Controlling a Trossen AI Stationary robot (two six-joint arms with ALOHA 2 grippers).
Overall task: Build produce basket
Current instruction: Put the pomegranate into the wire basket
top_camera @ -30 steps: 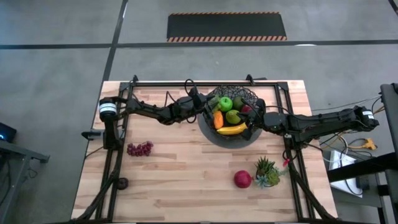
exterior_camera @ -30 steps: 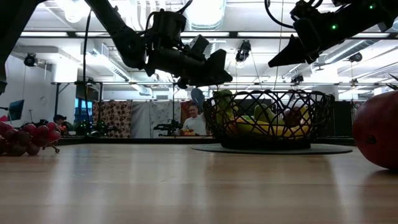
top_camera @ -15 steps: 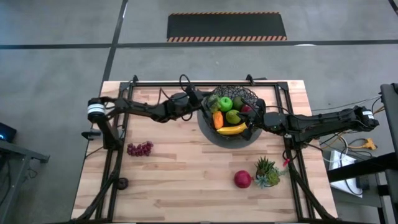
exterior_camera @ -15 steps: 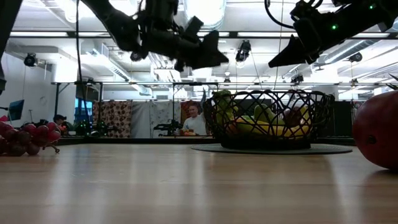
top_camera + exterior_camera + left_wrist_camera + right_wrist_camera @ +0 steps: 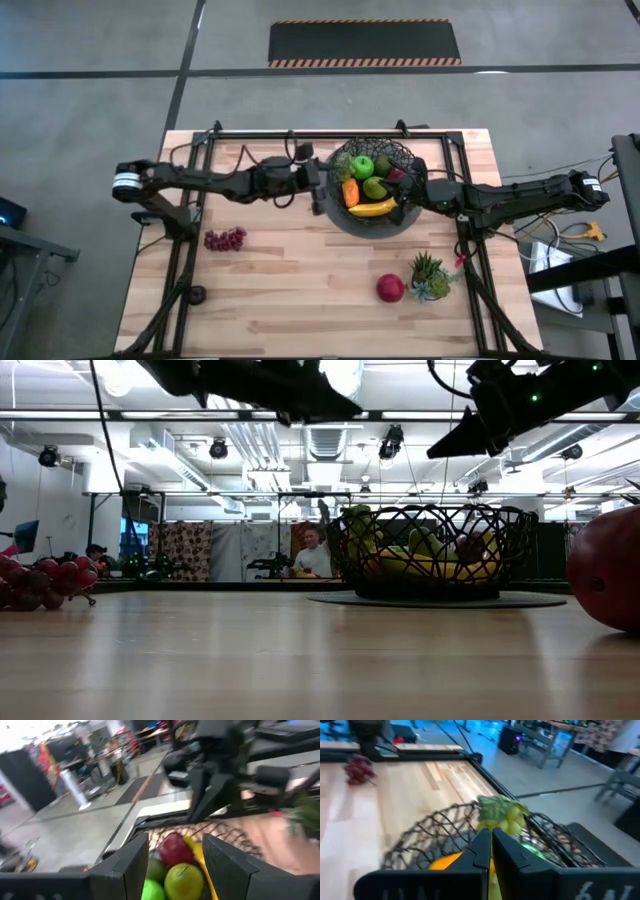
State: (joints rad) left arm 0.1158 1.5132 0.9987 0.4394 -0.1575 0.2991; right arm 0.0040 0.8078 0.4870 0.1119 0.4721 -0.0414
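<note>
Your left hand has drawn back from over the basket to just beside its rim, fingers spread and empty. Most produce sits inside; purple grapes and a red apple lie on the table, well apart from it. Right hand, pressed together, hovers at the opposite rim.

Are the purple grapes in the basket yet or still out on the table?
Out. The purple grapes lie on the bare table, well apart from the basket.
</note>
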